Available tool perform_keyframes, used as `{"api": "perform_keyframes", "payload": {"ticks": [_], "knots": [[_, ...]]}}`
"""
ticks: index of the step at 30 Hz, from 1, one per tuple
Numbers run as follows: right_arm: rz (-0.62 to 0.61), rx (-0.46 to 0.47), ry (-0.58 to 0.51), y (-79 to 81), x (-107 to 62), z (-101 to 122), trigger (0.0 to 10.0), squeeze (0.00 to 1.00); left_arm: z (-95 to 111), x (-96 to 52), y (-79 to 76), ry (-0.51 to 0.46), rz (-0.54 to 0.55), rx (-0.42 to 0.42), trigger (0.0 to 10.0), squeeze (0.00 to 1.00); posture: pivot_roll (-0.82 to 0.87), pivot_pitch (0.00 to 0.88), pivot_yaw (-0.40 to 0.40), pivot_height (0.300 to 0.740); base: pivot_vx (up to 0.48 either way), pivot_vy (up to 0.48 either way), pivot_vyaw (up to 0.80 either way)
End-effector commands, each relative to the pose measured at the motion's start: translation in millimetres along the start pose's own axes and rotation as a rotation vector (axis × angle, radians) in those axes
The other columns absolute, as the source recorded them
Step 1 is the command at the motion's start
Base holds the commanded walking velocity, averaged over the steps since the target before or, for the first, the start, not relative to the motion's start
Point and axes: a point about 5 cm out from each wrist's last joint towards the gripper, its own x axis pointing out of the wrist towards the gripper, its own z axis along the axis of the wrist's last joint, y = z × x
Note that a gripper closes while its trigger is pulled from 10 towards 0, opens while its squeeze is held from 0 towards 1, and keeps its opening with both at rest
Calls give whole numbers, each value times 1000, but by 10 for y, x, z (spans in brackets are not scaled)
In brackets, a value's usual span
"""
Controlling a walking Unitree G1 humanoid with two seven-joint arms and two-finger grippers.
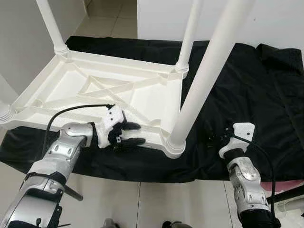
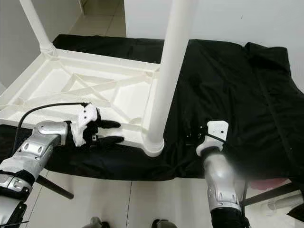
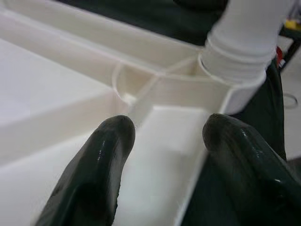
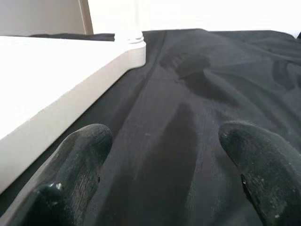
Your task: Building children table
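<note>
On a black cloth point(image 1: 247, 85) spread over the worktop: one white plastic children's table point(image 1: 95, 88), lying upside down toward the left, ribbed underside up, with legs point(image 1: 209, 71) standing upright from its corner sockets. At its near edge, just left of the nearest leg: left end effector point(image 1: 135, 134), fingers point(image 3: 101, 155) spread apart, straddling the table's rim and gripping nothing. To the right of that leg, apart from the table: right end effector point(image 4: 164, 155), low over bare cloth, fingers wide open and empty.
</note>
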Motion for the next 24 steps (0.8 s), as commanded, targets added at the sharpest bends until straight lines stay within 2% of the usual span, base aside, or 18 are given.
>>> {"api": "perform_keyframes", "payload": {"ticks": [1, 8, 9, 10, 12, 14, 15, 16, 18, 19, 21, 24], "knots": [[27, 6, -2, 2, -55, 8, 10000, 0, 10, -73, 43, -32, 117, -29, 10000, 0, -16, 108, 13, 740, 0, 0, 0], [86, -15, 4, -34, -119, 48, 10000, 0, 144, -204, 12, -99, 160, -14, 10000, 0, -10, 115, 6, 740, 0, 0, 0], [150, -19, 27, -79, -161, 72, 10000, 0, 192, -280, -12, -116, 168, -10, 10000, 0, -11, 118, 6, 740, 0, 0, 0], [150, -19, 27, -79, -161, 72, 10000, 0, 192, -280, -12, -116, 168, -10, 10000, 0, -11, 118, 6, 740, 0, 0, 0], [254, -38, 70, -161, -251, 111, 10000, 0, 236, -392, -103, -115, 154, 18, 10000, 0, -9, 120, 0, 740, 0, 0, 0], [284, -49, 84, -186, -282, 122, 10000, 0, 242, -420, -145, -106, 143, 37, 10000, 0, -9, 120, 0, 740, 0, 0, 0], [334, -58, 97, -205, -352, 150, 10000, 0, 251, -468, -242, -101, 135, 44, 10000, 0, -10, 123, 2, 740, 0, 0, 0], [334, -58, 97, -205, -352, 150, 10000, 0, 251, -468, -242, -101, 135, 44, 10000, 0, -10, 123, 2, 740, 0, 0, 0], [353, -53, 97, -201, -374, 170, 10000, 0, 255, -487, -271, -108, 139, 39, 10000, 0, -10, 123, 2, 740, 0, 0, 0], [409, -45, 90, -157, -405, 229, 10000, 0, 228, -542, -381, -58, 132, 58, 10000, 0, -13, 124, 3, 740, 0, 0, 0], [426, -31, 92, -139, -412, 243, 10000, 0, 221, -558, -420, -41, 127, 64, 10000, 0, -14, 124, 3, 740, 0, 0, 0], [491, -22, 76, -64, -432, 293, 10000, 0, 254, -603, -531, -32, 87, 33, 10000, 0, -10, 125, 0, 740, 0, 0, 0]]}}
